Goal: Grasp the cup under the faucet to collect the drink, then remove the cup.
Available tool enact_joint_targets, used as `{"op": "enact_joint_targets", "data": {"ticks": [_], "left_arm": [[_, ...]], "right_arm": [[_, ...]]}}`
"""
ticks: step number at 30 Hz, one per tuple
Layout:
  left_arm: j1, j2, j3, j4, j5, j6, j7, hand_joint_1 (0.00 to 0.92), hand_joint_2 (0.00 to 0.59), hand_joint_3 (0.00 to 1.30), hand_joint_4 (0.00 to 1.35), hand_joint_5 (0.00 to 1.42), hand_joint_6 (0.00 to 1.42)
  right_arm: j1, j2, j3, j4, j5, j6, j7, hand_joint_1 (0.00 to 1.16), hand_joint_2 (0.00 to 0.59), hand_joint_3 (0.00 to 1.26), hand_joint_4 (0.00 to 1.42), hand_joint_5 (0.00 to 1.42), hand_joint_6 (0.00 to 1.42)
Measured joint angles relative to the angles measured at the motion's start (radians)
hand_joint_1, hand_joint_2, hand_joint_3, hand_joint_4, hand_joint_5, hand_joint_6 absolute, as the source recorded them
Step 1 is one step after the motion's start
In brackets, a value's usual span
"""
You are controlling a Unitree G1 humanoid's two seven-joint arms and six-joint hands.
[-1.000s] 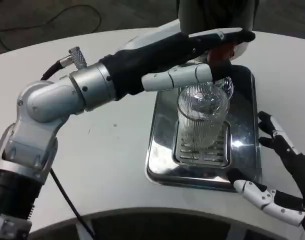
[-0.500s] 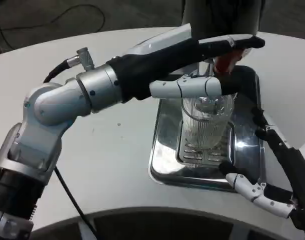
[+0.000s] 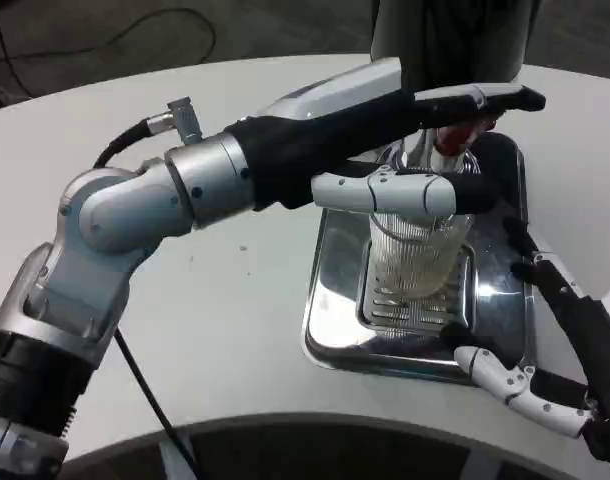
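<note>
A ribbed clear glass cup (image 3: 413,262) stands upright on the slotted grate (image 3: 385,308) of a shiny metal drip tray (image 3: 330,300), below the faucet. My left hand (image 3: 415,120) reaches across above it. Its upper fingers (image 3: 485,98) lie stretched over the red tap lever (image 3: 455,137), and its white thumb (image 3: 395,190) crosses in front of the cup's rim, hiding it. My right hand (image 3: 560,350) is open beside the tray's right front corner, fingers spread, apart from the cup.
The dark drink dispenser (image 3: 450,35) rises behind the tray. My left forearm (image 3: 185,190) spans the white table (image 3: 215,330) on the left. A black cable (image 3: 135,390) hangs near the table's curved front edge.
My left hand has pushed further right over the lever, and its thumb now covers the cup's rim. My right hand has stayed almost still by the tray's right side. The view shifted slightly.
</note>
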Motion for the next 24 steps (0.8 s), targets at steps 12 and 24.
{"op": "enact_joint_targets", "data": {"ticks": [12, 24], "left_arm": [[-0.022, 0.001, -0.017, 0.029, 0.016, -0.030, 0.006, 0.000, 0.142, 0.14, 0.05, 0.13, 0.11], [-0.031, 0.001, -0.023, 0.046, 0.017, -0.046, 0.007, 0.000, 0.138, 0.14, 0.05, 0.12, 0.11]], "right_arm": [[-0.057, 0.026, 0.048, 0.064, -0.032, 0.000, -0.086, 0.63, 0.288, 0.02, 0.02, 0.06, 0.00], [-0.165, 0.068, 0.079, 0.235, -0.065, -0.015, -0.220, 0.64, 0.276, 0.01, 0.01, 0.04, 0.00]]}}
